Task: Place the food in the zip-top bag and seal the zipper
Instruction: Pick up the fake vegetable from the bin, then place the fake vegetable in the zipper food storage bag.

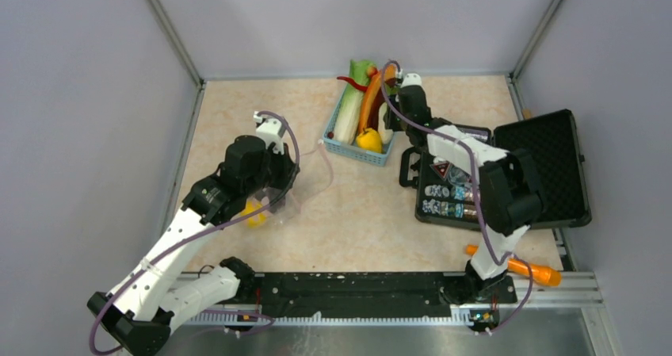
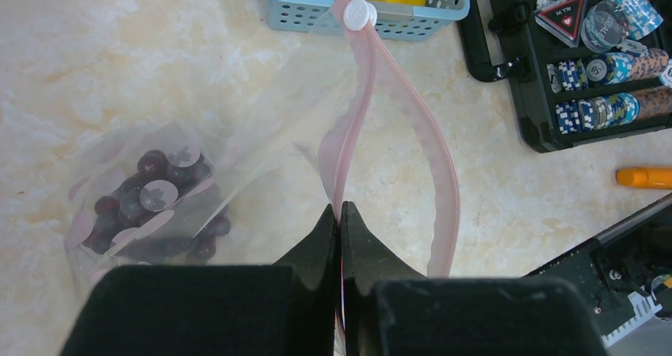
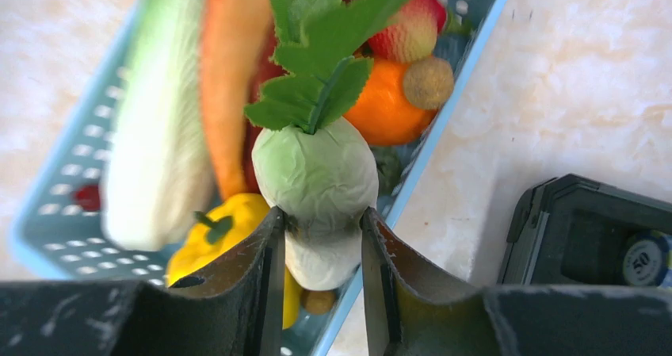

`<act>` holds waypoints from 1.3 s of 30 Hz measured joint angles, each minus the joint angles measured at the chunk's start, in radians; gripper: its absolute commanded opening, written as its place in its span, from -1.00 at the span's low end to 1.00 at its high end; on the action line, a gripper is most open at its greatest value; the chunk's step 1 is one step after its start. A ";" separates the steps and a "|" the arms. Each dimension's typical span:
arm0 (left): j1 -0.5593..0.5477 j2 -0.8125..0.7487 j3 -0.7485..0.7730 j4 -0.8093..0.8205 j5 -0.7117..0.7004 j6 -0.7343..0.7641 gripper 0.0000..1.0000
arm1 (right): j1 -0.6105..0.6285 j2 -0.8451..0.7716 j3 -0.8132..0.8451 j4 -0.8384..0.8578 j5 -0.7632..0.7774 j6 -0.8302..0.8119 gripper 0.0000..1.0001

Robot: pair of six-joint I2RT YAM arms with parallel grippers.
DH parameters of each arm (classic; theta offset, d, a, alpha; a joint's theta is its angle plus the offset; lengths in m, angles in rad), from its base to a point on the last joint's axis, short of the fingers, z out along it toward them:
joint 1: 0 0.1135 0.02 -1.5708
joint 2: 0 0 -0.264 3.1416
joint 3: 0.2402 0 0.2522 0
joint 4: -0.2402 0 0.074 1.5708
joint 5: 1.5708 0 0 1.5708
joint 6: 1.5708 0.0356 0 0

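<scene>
where left hand (image 2: 339, 213) pinches it, zipper (image 2: 354, 110) lengthwise toward basket (image 2: 301, 11); right hand (image 3: 322, 215) clamped round radish (image 3: 317, 174)

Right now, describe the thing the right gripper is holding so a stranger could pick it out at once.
Look to the blue basket at the table's far side. The right gripper sits over its right side, shut on a radish. It's the only pale, rounded bulb with a leafy green top; its neighbours are a long cabbage, a carrot and a yellow pepper.
</scene>
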 measured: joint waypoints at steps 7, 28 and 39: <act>0.000 0.000 -0.004 0.002 0.000 -0.007 -1.00 | 0.002 -0.298 -0.189 0.138 -0.036 0.027 -0.56; 0.000 0.038 -0.012 0.014 0.000 -0.041 -1.00 | 0.284 -0.632 -0.456 0.495 -0.210 0.307 -0.57; 0.000 0.036 0.008 0.027 0.003 -0.059 -1.00 | 0.478 -0.453 -0.532 0.698 -0.139 0.306 -0.30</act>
